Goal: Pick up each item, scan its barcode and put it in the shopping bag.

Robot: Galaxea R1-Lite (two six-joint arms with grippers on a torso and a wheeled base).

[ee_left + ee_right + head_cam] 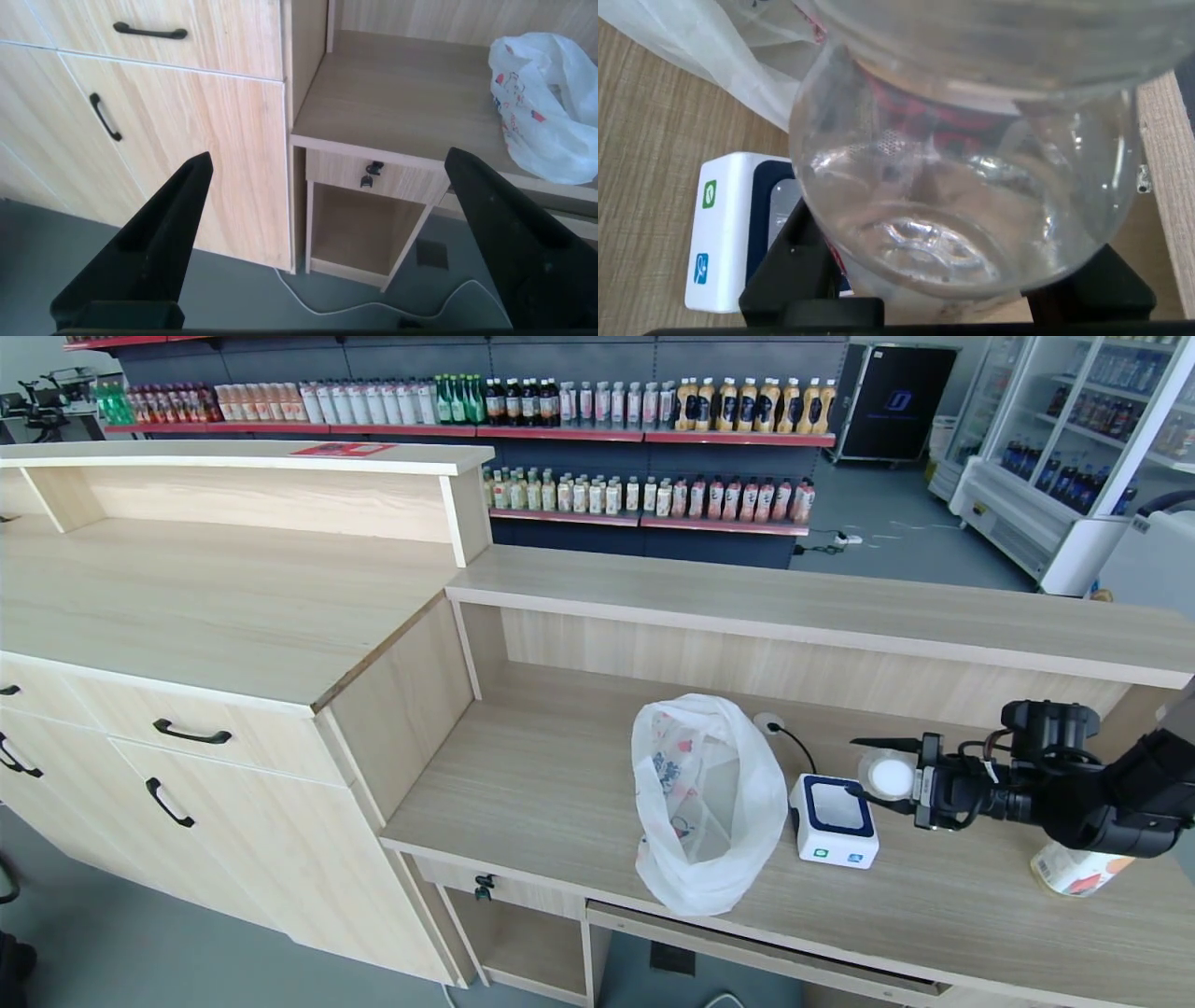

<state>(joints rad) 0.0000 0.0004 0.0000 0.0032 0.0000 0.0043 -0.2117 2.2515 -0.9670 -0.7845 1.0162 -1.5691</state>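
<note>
My right gripper [889, 775] is shut on a clear plastic bottle [962, 187], held roughly upright just above and to the right of the white barcode scanner [834, 819]. The bottle's pale round end [888, 774] faces up. Left of the scanner, the white plastic shopping bag [707, 803] stands open on the lower counter. Another bottle [1074, 874] with an orange label stands at the right, partly hidden behind my right arm. My left gripper [327, 159] hangs open and empty above lower counter height, in front of the cabinet, with the bag [547, 93] off to one side.
The lower counter [523, 784] has a raised wooden back ledge [803, 607] and a taller counter [187, 597] to its left. A black cable [794, 739] runs from the scanner to the back. Cabinet drawers with black handles [149, 32] are near my left gripper.
</note>
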